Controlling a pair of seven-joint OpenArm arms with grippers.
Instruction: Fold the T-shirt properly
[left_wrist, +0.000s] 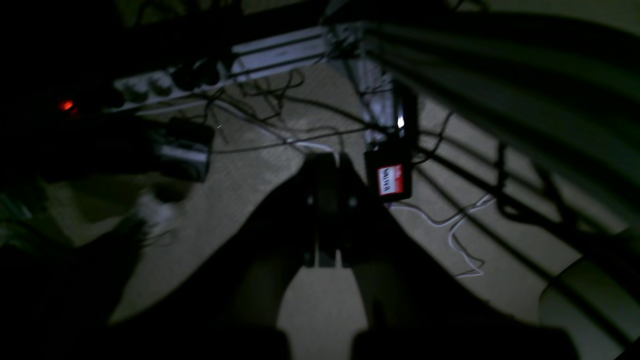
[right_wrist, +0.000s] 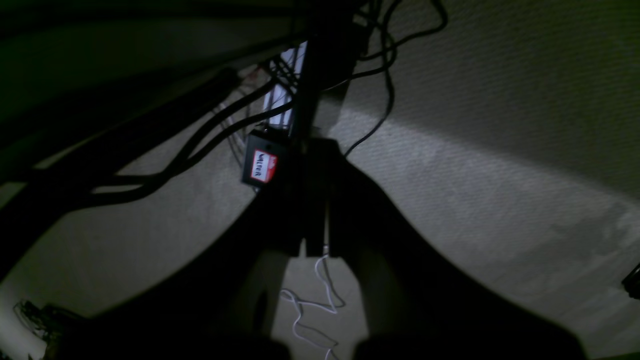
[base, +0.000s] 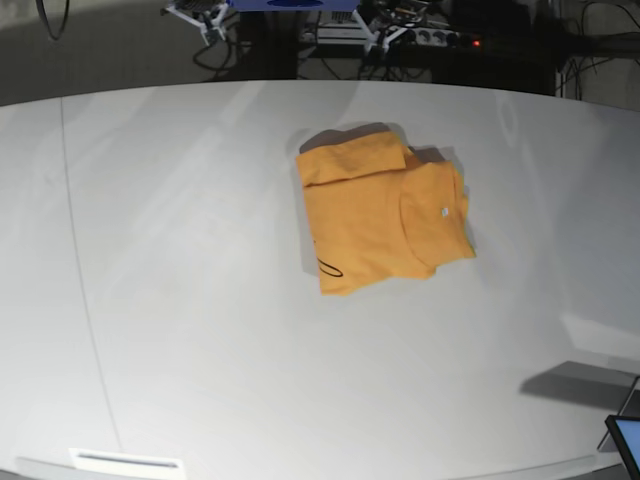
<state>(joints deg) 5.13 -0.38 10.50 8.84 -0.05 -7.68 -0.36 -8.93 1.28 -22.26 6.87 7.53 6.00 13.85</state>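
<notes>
Orange-yellow short-sleeved cloth T-shirt (base: 380, 215) lies folded into a compact, roughly rectangular bundle on the white tabletop (base: 180, 300), a bit right of centre in the base view. Small white neck tag (base: 441, 212) faces up on the right part; thin dark looped mark (base: 328, 267) sits near the lower left edge. One folded flap lies across the top left corner.

No arms over the table in the base view.

Left gripper (left_wrist: 327, 220) is dim, pointing at carpeted floor with cables and a black box with a red-and-white label (left_wrist: 389, 177); fingers pressed together, holding nothing. Right gripper (right_wrist: 312, 215) has the same pose over carpet near the labelled box (right_wrist: 261, 165); fingers closed, empty.

No containers in view.
</notes>
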